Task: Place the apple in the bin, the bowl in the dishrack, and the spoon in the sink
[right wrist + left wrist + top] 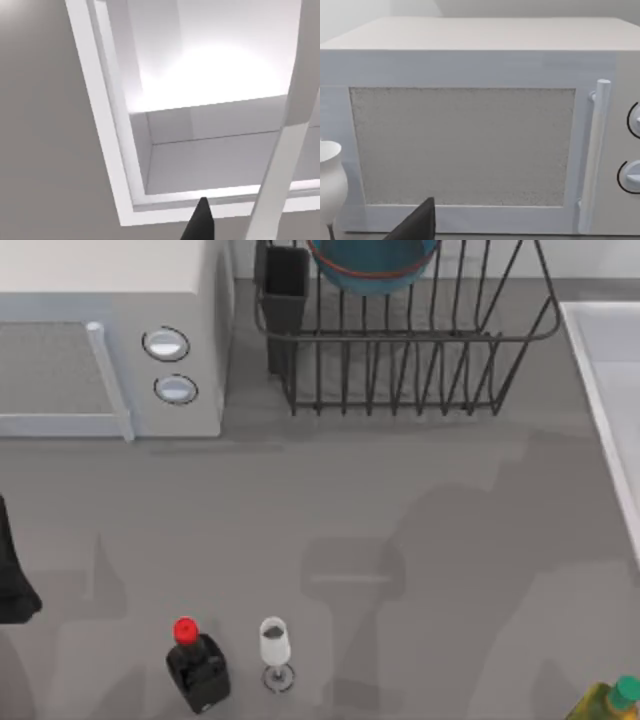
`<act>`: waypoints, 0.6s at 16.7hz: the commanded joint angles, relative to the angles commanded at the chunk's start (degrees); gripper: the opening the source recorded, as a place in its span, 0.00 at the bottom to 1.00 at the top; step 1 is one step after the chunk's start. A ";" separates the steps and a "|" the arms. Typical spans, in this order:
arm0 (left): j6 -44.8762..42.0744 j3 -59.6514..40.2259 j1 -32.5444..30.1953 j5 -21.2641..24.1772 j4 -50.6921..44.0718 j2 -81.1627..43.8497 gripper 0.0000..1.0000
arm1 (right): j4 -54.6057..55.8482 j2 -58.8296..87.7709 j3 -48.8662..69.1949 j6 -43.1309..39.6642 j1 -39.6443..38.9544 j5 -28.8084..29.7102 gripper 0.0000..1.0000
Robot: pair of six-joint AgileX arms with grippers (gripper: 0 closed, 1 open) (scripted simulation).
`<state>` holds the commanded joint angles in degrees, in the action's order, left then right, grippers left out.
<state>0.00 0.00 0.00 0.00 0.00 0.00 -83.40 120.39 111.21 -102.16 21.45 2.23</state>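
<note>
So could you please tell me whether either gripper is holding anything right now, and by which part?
The right gripper is holding the spoon. The left wrist view faces the microwave and the right wrist view looks down at the sink, the latter showing the held spoon.

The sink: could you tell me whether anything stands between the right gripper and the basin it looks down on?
The pale spoon does. In the right wrist view, the right gripper's dark fingertip sits just above the sink's raised pale rim, and the basin beyond holds no object. The pale, slanted spoon crosses one side of that view.
</note>
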 joint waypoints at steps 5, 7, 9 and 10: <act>0.00 0.00 0.00 0.00 0.00 0.00 1.00 | -7.77 18.08 26.12 6.71 -5.91 0.00 0.00; 0.00 0.00 0.00 0.00 0.00 0.00 1.00 | -10.30 24.18 35.51 9.38 -8.06 0.00 0.00; 0.00 0.00 0.00 0.00 0.00 0.00 1.00 | -12.41 29.34 43.52 11.79 -9.92 0.01 0.00; 0.00 0.00 0.00 0.00 0.00 0.00 1.00 | -13.30 31.55 46.79 12.83 -10.72 0.02 0.00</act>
<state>0.00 0.00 0.00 0.00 0.00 0.00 -96.70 151.94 158.00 -89.33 10.73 2.24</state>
